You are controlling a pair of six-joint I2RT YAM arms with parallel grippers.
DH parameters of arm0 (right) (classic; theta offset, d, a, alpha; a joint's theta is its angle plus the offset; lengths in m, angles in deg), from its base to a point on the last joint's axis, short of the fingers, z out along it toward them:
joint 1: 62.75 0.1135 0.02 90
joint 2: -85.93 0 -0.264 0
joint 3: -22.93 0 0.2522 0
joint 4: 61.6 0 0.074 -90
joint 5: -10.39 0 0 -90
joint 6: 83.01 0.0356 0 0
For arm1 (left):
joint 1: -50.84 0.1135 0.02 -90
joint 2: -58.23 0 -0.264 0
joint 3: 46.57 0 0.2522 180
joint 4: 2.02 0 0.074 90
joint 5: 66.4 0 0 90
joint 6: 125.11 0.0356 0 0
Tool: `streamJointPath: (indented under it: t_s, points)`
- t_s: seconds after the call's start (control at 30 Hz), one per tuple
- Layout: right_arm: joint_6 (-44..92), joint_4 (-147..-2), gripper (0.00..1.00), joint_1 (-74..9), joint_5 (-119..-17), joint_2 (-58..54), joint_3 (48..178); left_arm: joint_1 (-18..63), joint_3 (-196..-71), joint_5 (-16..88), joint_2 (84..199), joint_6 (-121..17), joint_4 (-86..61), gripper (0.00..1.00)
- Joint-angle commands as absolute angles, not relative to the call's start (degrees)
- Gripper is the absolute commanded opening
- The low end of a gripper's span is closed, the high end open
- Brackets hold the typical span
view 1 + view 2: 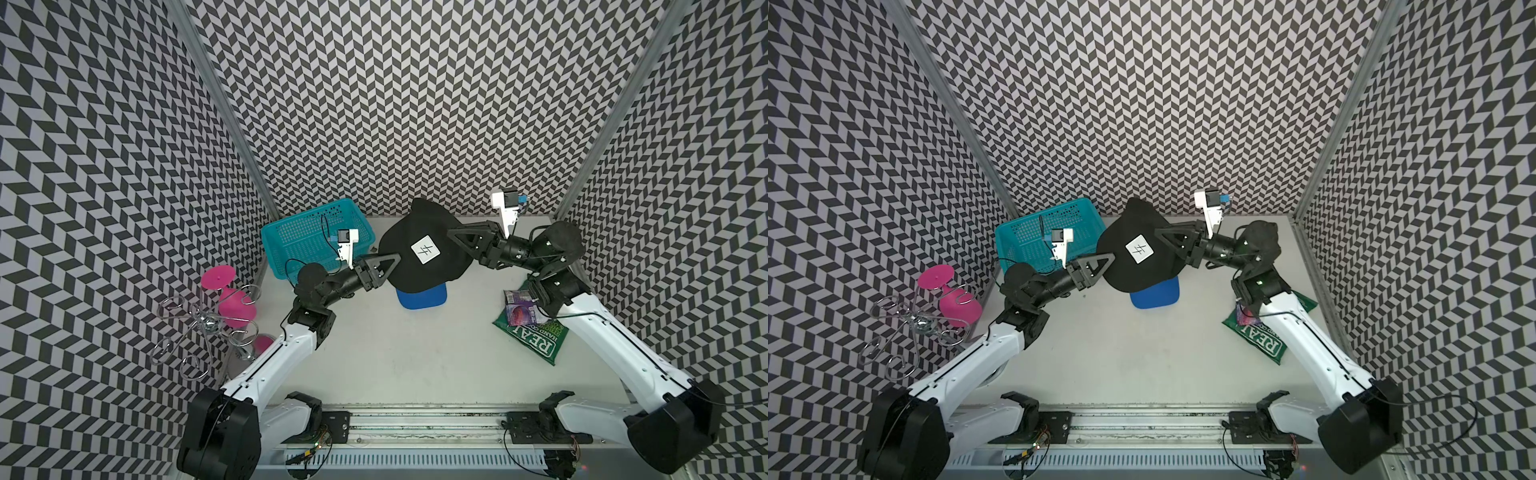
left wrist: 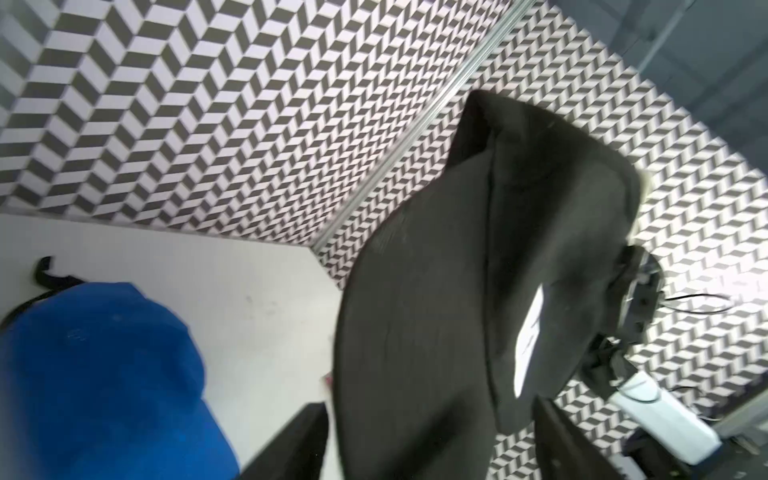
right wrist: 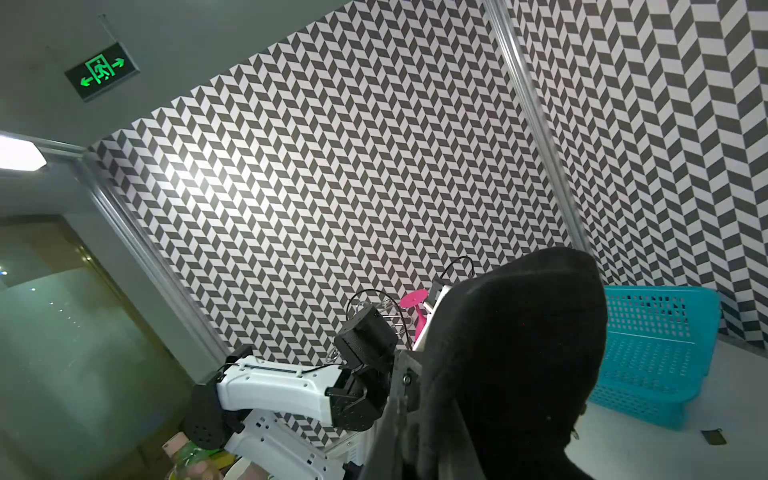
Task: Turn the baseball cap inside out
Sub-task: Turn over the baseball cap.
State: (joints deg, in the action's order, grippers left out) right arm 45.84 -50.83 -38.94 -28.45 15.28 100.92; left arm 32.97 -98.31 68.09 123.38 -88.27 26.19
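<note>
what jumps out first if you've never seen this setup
A black cap with a white tag is raised above a blue cap at mid-table between the left gripper and right gripper. Around it sit a teal basket back left, pink goblets far left, and a green snack bag on the right.

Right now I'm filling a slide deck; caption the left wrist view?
Black cap, white label showing, hangs between the left gripper's spread fingers, blue cap on the table at left.
</note>
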Motion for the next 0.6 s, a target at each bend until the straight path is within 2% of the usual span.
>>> streamJointPath:
  t_s: [0.0,0.07,0.1,0.23,0.33,0.57]
  points:
    - [48.27,-46.35,0.00,-39.20,-26.72,14.62,101.49,33.11,-98.83,76.01,124.30,-91.19,35.84,0.43]
    - [50.28,-44.64,0.00,-39.31,-25.40,14.05,101.59,33.08,-98.77,75.87,124.17,-89.30,33.05,0.25]
    - [51.49,-43.52,0.00,-39.23,-23.93,13.71,101.77,33.08,-98.74,75.10,124.06,-88.22,31.27,0.19]
    - [52.39,-43.01,0.00,-38.56,-14.97,12.06,104.38,33.11,-99.46,70.24,125.99,-85.06,24.34,0.10]
    - [49.74,-47.74,0.00,-37.19,-11.44,12.42,106.55,33.00,-100.55,68.56,130.13,-85.63,25.24,0.07]
    - [55.17,-42.06,0.00,-36.31,-10.19,15.22,107.13,33.02,-103.25,64.75,138.71,-84.78,29.17,0.10]
